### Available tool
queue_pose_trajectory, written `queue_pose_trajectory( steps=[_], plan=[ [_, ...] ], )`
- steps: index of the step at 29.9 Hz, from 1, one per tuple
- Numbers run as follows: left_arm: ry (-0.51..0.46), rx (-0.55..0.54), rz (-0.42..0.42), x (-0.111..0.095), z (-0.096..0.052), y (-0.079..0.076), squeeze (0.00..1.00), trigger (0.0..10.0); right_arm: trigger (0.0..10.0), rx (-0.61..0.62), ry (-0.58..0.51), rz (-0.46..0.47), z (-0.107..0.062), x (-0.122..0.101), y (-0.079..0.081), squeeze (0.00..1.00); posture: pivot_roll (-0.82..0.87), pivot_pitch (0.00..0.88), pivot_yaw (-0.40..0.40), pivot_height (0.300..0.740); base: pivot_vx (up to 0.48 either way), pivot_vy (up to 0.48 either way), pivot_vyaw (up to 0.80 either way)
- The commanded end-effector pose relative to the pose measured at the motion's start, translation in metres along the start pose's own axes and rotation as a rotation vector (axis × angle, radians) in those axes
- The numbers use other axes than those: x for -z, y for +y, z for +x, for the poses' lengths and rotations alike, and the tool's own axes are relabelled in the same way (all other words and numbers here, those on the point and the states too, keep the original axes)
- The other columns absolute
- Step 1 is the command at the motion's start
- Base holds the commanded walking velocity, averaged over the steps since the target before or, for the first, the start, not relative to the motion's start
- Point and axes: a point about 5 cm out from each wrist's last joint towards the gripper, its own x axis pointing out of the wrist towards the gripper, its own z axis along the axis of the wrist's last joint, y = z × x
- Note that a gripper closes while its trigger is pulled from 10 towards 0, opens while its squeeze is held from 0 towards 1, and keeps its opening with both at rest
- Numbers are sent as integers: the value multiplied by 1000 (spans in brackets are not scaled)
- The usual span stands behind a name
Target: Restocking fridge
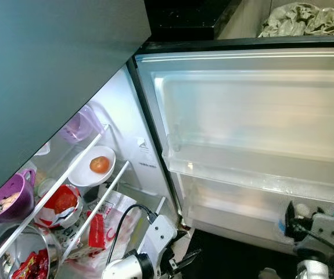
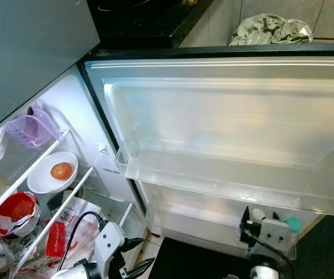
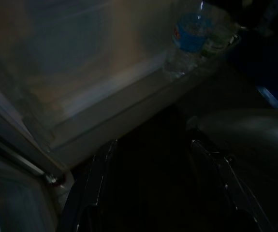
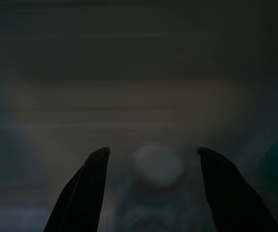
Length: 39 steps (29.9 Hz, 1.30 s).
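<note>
Fridge open, door [image 1: 254,110] swung wide toward the camera, inner side facing up. Upper door bin [image 1: 259,168] clear plastic, holds a white-capped bottle at its right end. Lower door bin [image 2: 225,224] holds bottles at the robot's right end: white cap [image 2: 257,214] and green cap [image 2: 293,224] visible just beside the right wrist housing.

Right gripper [image 4: 153,154] low at the lower door bin, fingers spread wide, nothing between the pads. White bottle cap [image 4: 158,166] sits centred between the two fingers [image 4: 83,193], just ahead, blurred. Teal-green blob at the frame edge, too blurred to identify. Contact with the bottle: cannot tell.

Left gripper [image 1: 181,261] low near the fridge's bottom hinge corner, fingers apart, holding nothing. Left wrist view dark: water bottle with blue label [image 3: 192,34] and a green-labelled one [image 3: 216,43] standing in the door bin, well apart from the fingertips [image 3: 105,154].

Fridge interior at robot's left: white plate [image 1: 92,168] with a tomato [image 1: 99,165] on a wire shelf; purple measuring jug [image 1: 81,125] on the shelf above; purple bowl [image 1: 7,200] with food; red-and-white packet [image 1: 59,204]; red snack packs [image 1: 96,229] lower down; steel pot [image 1: 21,253] at bottom.

Crumpled grey-green bag [image 1: 303,18] on the surface beyond the door's top edge.
</note>
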Motion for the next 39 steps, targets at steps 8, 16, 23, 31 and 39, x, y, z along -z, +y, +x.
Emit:
queue_pose_trajectory(
  steps=[8,16,23,31,39],
  plan=[
    [40,-101,-33,21,-3,3,0,10000,10000,-93,185,-53,-22,31,11,0,-19,151,89,621,0,0,0],
    [440,-497,-124,95,-33,16,0,10000,10000,-193,658,-315,-62,83,-4,0,-69,127,51,621,0,0,0],
    [556,-738,-307,129,-66,9,0,10000,10000,-307,719,-374,-70,90,3,0,-77,107,-7,621,0,0,0],
    [515,-806,-375,132,-65,7,0,10000,10000,-386,744,-377,-68,91,24,0,-55,79,-29,621,0,0,0],
    [539,-863,-430,137,-71,13,0,10000,10000,-360,762,-258,-67,91,33,0,-36,59,-22,621,0,0,0]
  ],
)
